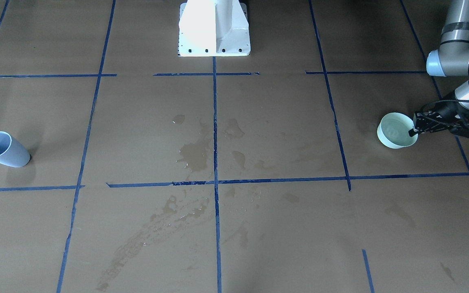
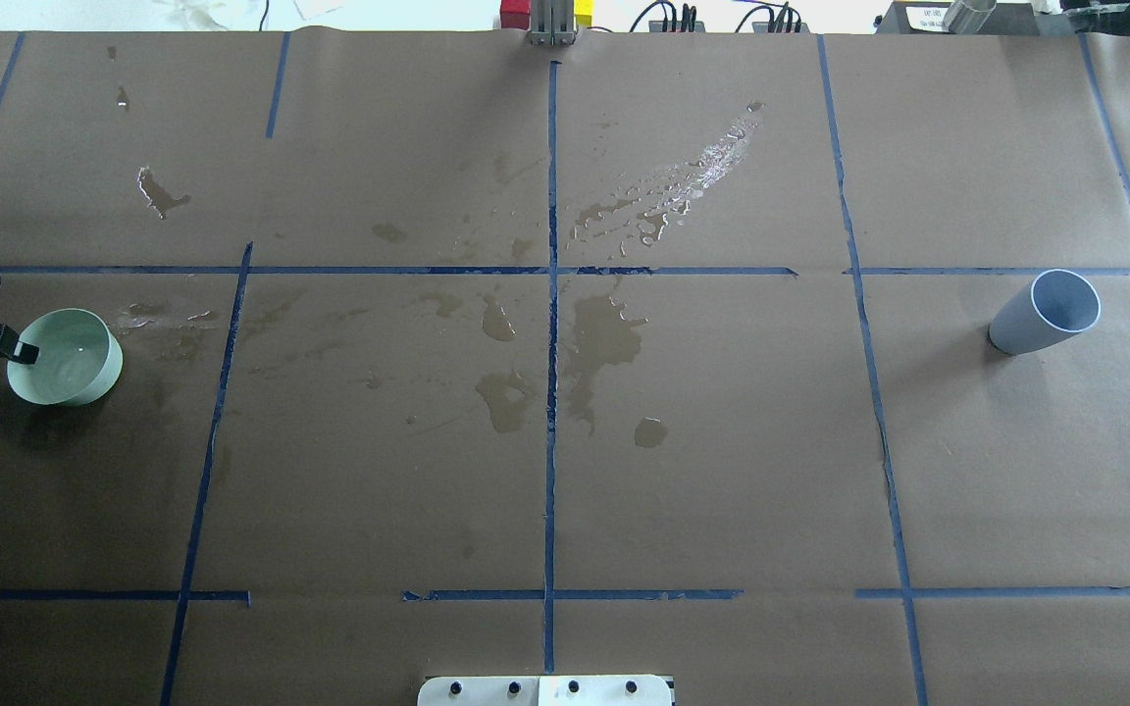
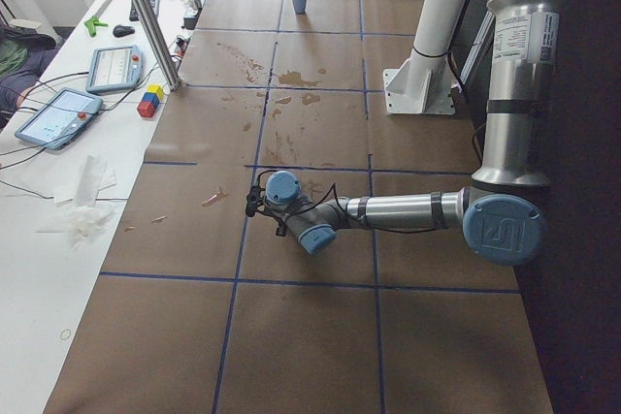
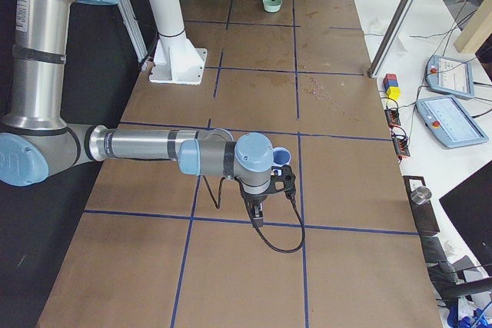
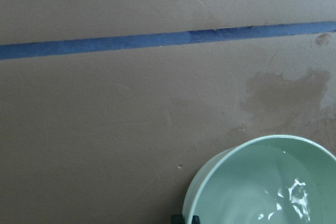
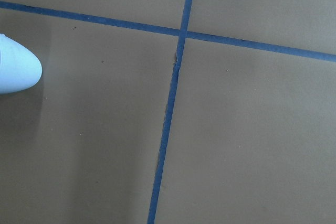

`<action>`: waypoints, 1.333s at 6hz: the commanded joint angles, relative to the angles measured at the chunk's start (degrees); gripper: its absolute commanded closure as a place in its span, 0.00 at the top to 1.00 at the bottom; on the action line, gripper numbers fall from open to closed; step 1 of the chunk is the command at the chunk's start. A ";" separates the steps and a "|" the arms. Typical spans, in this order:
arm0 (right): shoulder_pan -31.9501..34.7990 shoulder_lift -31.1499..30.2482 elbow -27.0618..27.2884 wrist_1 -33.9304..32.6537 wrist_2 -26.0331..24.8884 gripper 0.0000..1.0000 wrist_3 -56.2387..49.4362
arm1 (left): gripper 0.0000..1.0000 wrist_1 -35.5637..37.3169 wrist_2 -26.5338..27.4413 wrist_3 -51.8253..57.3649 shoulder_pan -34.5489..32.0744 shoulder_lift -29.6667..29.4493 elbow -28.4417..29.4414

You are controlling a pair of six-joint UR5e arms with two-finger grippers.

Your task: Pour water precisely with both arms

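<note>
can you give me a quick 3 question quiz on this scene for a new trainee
1. True or false: the blue cup lies on its side.
2. Which gripper is at the rim of the green bowl? A) left B) right C) neither
3. What does the green bowl hold?
Key: 1. False, it stands upright. 2. A, the left gripper. 3. Clear water.
</note>
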 commanded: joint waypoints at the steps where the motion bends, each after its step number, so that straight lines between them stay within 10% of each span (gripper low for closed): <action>1: 0.00 0.00 0.00 0.00 0.00 1.00 0.00 | 0.92 0.00 -0.37 -0.01 0.25 -0.28 -0.43; 5: 0.00 0.00 0.09 0.09 0.00 1.00 -0.09 | 1.00 1.58 -4.85 1.38 -2.46 -0.02 -3.25; 8: 0.09 -0.09 0.09 0.09 -0.09 1.00 -0.44 | 1.00 26.69 -4.85 24.24 -12.46 -0.02 -12.34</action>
